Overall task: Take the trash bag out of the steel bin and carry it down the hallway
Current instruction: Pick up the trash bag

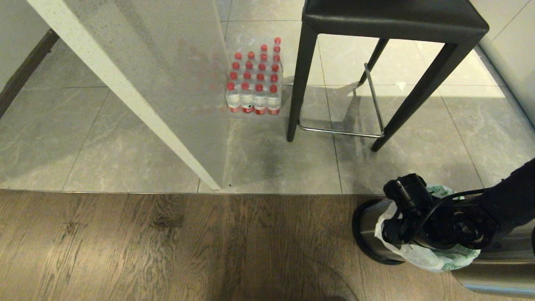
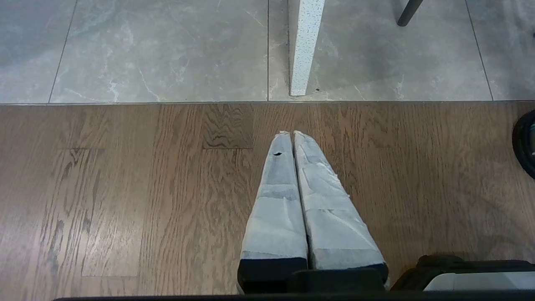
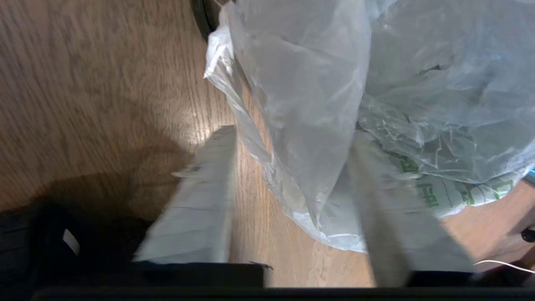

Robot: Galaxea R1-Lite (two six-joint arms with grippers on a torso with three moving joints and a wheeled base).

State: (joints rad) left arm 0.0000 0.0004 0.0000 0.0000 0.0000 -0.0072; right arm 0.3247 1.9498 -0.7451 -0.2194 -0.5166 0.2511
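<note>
Trash bag (image 1: 426, 255) plastic drapes over the rim of the steel bin (image 1: 368, 228), which I see at the lower right of my head view, on the wood-plank floor (image 1: 167, 251) just short of the grey tiles (image 1: 83, 138). My right gripper (image 3: 292, 200) sits over the bin's mouth with its jaws spread; a fold of the translucent bag hangs between the two fingers (image 3: 200, 209), though I cannot tell whether they press on it. My left gripper (image 2: 292, 136) hangs above the wood floor, jaws pressed together and holding nothing. Beyond stand a black stool (image 1: 393, 21) and a pack of water bottles (image 1: 255, 79).
</note>
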